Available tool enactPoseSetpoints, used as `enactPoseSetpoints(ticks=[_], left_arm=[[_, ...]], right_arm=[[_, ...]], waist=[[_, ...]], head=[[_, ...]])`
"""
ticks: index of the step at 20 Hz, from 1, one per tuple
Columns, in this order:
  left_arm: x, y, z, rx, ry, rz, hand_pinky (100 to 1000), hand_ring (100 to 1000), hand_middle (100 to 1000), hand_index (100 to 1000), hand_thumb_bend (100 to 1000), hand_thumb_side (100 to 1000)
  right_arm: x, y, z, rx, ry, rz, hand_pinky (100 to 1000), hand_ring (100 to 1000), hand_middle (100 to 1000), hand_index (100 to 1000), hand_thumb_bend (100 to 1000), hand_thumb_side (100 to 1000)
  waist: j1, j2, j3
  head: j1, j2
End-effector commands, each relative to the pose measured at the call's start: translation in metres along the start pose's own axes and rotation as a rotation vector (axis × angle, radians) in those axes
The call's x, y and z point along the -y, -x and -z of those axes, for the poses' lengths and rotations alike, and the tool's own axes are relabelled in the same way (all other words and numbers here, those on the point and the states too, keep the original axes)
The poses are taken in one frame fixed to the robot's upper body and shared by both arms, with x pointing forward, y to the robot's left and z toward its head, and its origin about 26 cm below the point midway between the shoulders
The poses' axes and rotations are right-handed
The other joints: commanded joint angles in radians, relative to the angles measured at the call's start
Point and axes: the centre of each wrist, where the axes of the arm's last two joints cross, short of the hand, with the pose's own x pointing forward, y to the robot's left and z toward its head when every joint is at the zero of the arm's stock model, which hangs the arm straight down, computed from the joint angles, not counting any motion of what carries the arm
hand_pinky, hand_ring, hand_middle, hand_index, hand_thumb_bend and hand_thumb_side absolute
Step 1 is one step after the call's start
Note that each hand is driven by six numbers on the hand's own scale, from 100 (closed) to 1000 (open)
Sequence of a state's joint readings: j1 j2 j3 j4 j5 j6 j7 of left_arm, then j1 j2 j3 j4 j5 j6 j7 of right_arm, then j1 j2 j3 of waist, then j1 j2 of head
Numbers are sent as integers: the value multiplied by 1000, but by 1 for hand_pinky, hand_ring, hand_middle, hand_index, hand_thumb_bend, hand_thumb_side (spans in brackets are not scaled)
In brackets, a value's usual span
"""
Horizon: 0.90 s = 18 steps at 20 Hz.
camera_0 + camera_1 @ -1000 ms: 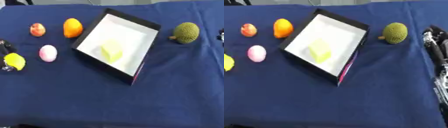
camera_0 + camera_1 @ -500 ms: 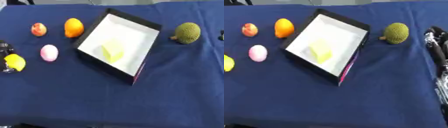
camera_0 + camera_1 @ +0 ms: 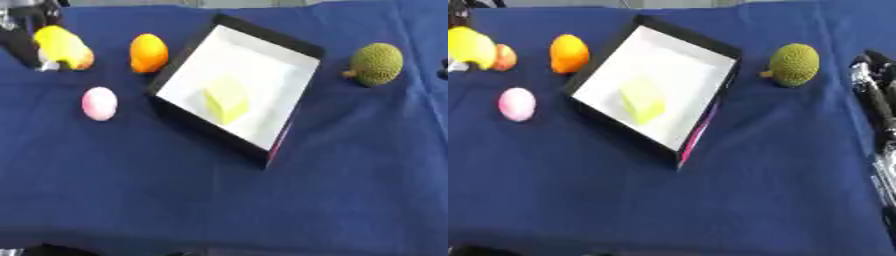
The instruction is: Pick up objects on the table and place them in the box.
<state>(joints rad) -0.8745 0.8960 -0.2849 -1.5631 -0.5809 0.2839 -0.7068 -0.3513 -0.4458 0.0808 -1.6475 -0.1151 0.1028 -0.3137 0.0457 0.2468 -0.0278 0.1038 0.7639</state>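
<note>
Yellow fruit (image 3: 61,45) clutched in left hand (image 3: 26,30) | right hand (image 3: 872,90) idle, fingers straight

box (image 3: 297,47): middle of the table (image 3: 219,200), sitting askew, one corner pointing at the near edge
block (image 3: 226,99): inside the box, on its floor
round fruit (image 3: 149,52): just left of the box, near its far-left side
egg-shaped thing (image 3: 99,103): left of the box, nearer than the round fruit
spiky fruit (image 3: 376,63): right of the box, apart from it
left hand (image 3: 26,35): far-left corner, lemon-shaped thing (image 3: 61,45) in it
small fruit (image 3: 506,56): right behind that lemon-shaped thing, partly hidden
right hand (image 3: 872,90): along the right edge, right of the spiky fruit
</note>
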Motion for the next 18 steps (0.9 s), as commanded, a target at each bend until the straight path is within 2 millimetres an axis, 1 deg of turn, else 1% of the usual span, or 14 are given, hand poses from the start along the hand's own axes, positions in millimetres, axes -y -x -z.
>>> enactPoseSetpoints(ticks=[1, 3, 5, 7, 10, 12, 14, 15, 16, 17, 18], left_arm=[[-15, -49, 20, 123, -38, 9, 553, 575, 520, 559, 351, 100], [-14, -77, 41, 173, -37, 23, 566, 578, 523, 560, 334, 100], [-6, -97, 58, 216, -36, 30, 569, 579, 524, 561, 317, 100], [6, -112, 74, 245, -39, 37, 579, 588, 530, 564, 340, 100], [32, -123, 101, 249, 5, 82, 593, 601, 540, 569, 357, 100], [46, -124, 114, 239, 22, 93, 602, 610, 550, 580, 394, 100], [57, -121, 122, 222, 18, 97, 613, 625, 567, 599, 421, 100], [61, -119, 125, 216, 21, 93, 661, 690, 637, 675, 454, 100], [64, -117, 127, 213, 29, 88, 674, 705, 658, 693, 458, 100], [66, -114, 129, 213, 42, 78, 802, 841, 845, 869, 519, 100], [66, -112, 130, 218, 46, 66, 821, 858, 863, 885, 530, 119]], right_arm=[[5, -7, 4, 28, 4, -8, 980, 843, 810, 904, 100, 707], [3, -9, 5, 33, 7, 3, 980, 846, 811, 904, 100, 708], [2, -10, 5, 39, 15, 11, 981, 847, 811, 904, 100, 706], [1, -11, 6, 44, 19, 18, 981, 846, 810, 904, 100, 703], [0, -13, 7, 48, 21, 26, 981, 846, 810, 903, 100, 701], [0, -13, 7, 48, 27, 30, 981, 845, 807, 902, 100, 700], [-1, -13, 7, 51, 30, 34, 981, 845, 805, 899, 100, 700], [-1, -13, 7, 51, 32, 36, 981, 845, 805, 899, 100, 701], [-1, -14, 7, 52, 33, 38, 981, 845, 805, 899, 100, 701], [-2, -14, 7, 53, 33, 39, 981, 844, 804, 899, 100, 702], [-2, -14, 7, 53, 33, 40, 981, 844, 804, 899, 100, 702]], waist=[[-1, -63, 0], [-7, -62, -2], [-10, -61, -3], [-14, -60, -6], [-18, -59, -12], [-19, -57, -13], [-21, -56, -15], [-21, -55, -16], [-21, -54, -17], [-21, -54, -17], [-22, -53, -17]], head=[[6, 6], [10, 6], [15, 6], [18, 4], [22, -3], [23, 0], [23, 2], [23, 3], [24, 3], [23, 4], [22, 5]])
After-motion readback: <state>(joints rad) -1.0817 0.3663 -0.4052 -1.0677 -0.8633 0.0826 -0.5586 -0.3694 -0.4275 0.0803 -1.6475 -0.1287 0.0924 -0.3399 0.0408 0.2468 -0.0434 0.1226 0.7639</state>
